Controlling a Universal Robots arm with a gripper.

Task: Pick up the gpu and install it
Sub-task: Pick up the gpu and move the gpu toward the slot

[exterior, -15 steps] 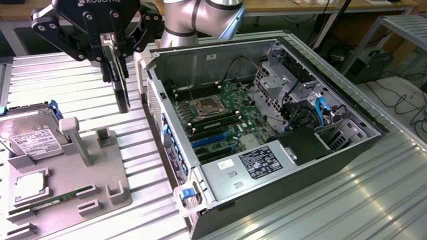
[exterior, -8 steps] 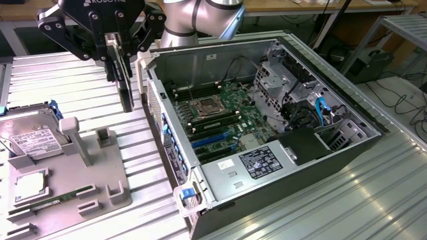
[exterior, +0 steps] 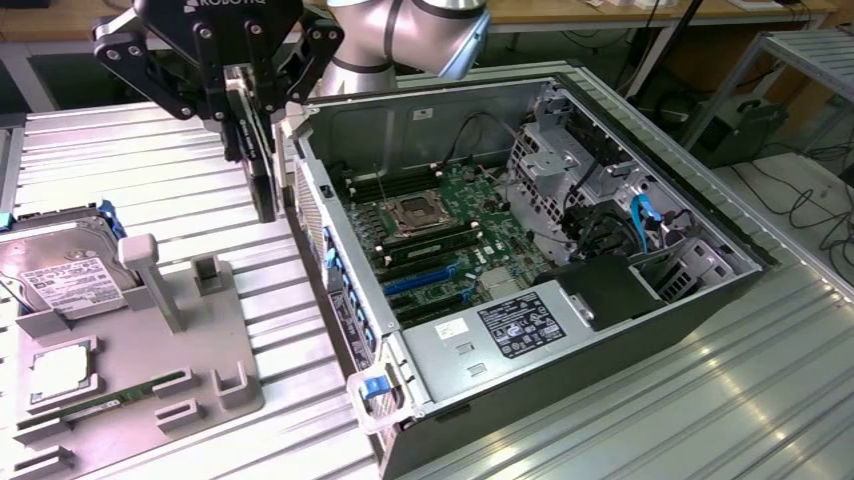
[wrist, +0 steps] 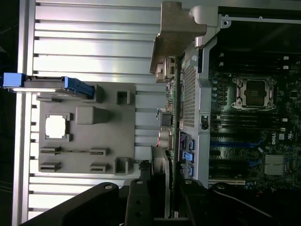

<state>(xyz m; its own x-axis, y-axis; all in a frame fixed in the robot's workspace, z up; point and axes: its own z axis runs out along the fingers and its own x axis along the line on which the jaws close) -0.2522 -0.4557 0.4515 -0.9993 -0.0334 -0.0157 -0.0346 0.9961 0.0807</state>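
The fingers (exterior: 304, 70) of the gripper (exterior: 254, 100) are seen closed narrowly on the gpu (exterior: 264, 160), which is held edge-on with its long axis lying level. The card is carried just outside the open computer case (exterior: 400, 350), beside its perforated wall on the exterior view's left. The motherboard's blue slots (exterior: 414, 282) are found inside the case, across that wall from the card.

Ribbed metal table (exterior: 747, 400); open computer case (exterior: 400, 130) on it; grey parts holder (exterior: 134, 360) beside.
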